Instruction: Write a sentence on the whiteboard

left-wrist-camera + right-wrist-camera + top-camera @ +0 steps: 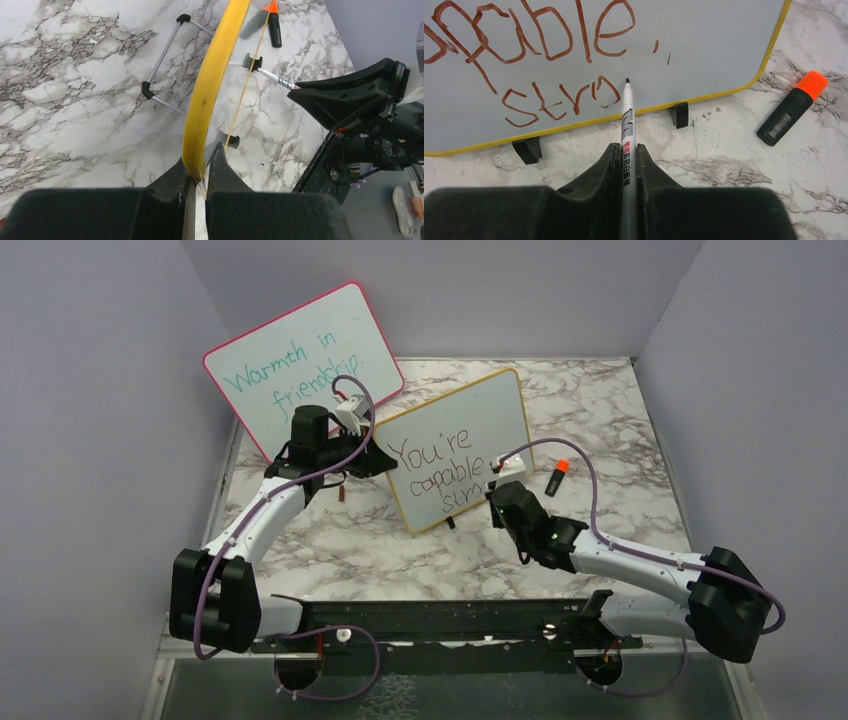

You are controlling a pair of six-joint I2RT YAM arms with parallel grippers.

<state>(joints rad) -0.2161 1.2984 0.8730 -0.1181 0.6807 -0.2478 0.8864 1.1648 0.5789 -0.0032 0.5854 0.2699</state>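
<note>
The yellow-framed whiteboard [455, 445] stands tilted on small black feet at mid-table. It bears dark red-brown writing [440, 472]: "You're", "capable" and a third line that reads "stro" in the right wrist view [559, 97]. My left gripper [378, 455] is shut on the board's left edge; the yellow frame [207, 95] sits between its fingers. My right gripper [497, 490] is shut on a silver marker [627, 130]. The marker's tip rests at the board just right of the "o" of the third line.
A larger pink-framed board [305, 365] with teal writing leans at the back left. A black marker with an orange end [557, 478] lies on the marble table [620, 430] right of the whiteboard. Grey walls close in the sides.
</note>
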